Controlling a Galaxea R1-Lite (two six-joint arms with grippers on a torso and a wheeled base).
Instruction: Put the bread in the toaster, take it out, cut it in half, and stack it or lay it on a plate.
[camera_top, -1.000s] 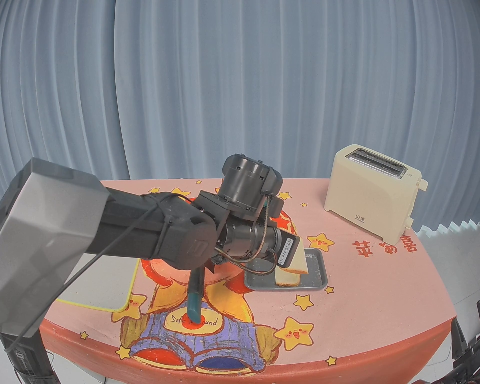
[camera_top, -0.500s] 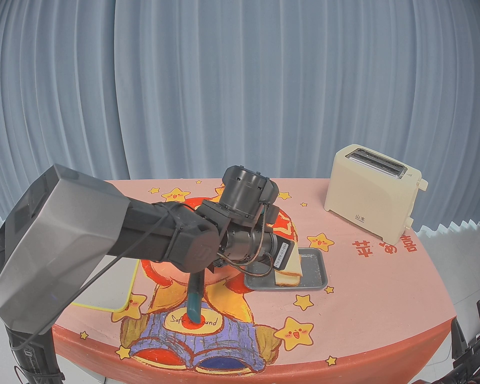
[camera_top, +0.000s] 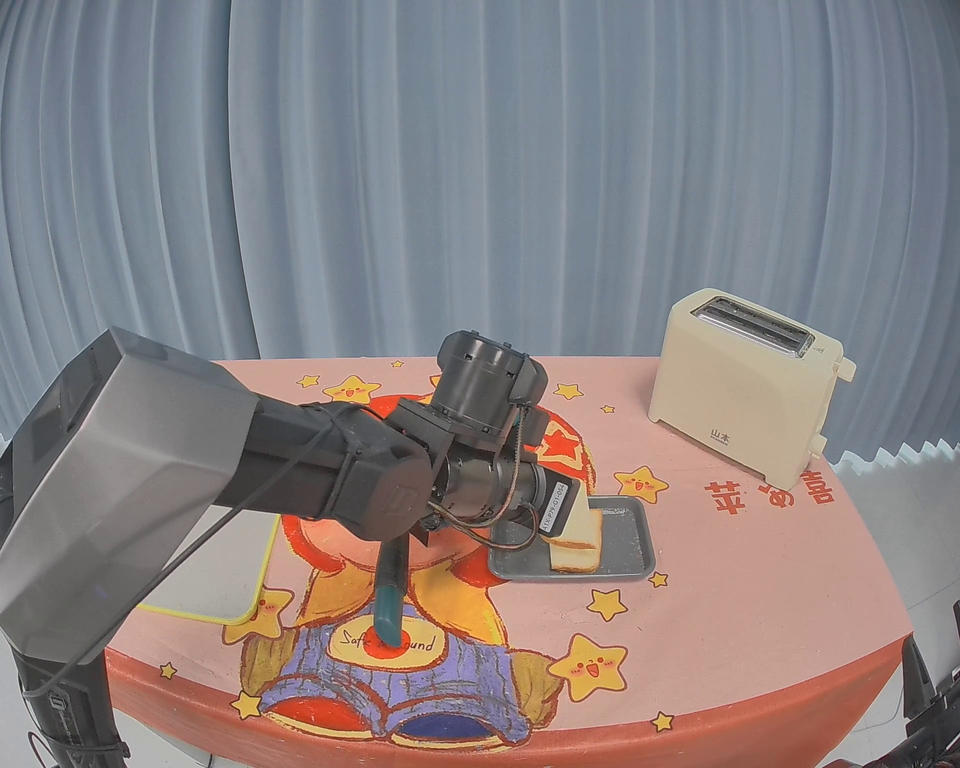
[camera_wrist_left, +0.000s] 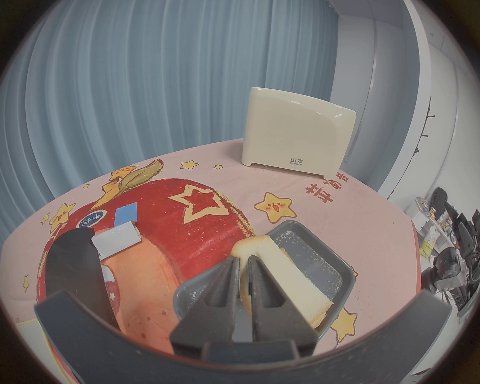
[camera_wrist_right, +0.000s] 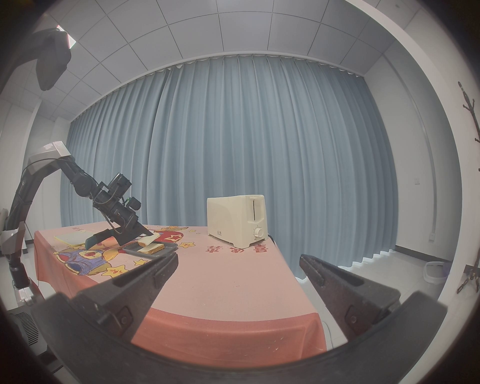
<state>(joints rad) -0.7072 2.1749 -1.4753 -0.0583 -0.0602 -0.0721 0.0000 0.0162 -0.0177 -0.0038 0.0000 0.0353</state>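
Inspection of print, placed from the toaster (camera_top: 745, 390):

1. On the toaster: a small dark maker's mark of two characters (camera_top: 721, 437) sits low on the middle of the long side face.
2. On the tablecloth (camera_top: 760, 610): a row of large red characters (camera_top: 770, 492) is printed just in front of the toaster.
3. On the tablecloth, well away from the toaster towards the near edge: a line of dark script on a yellow oval (camera_top: 420, 645) is partly covered by a teal stick (camera_top: 388, 600).
4. On the left arm (camera_top: 330, 470), between the toaster and the script: a white label (camera_top: 553, 507) carries one line of dark print, reading "A1X-P79-G1-054".
5. On the cartoon figure's red cap, far from the toaster: a blue oval badge (camera_wrist_left: 92, 219) bears white script.
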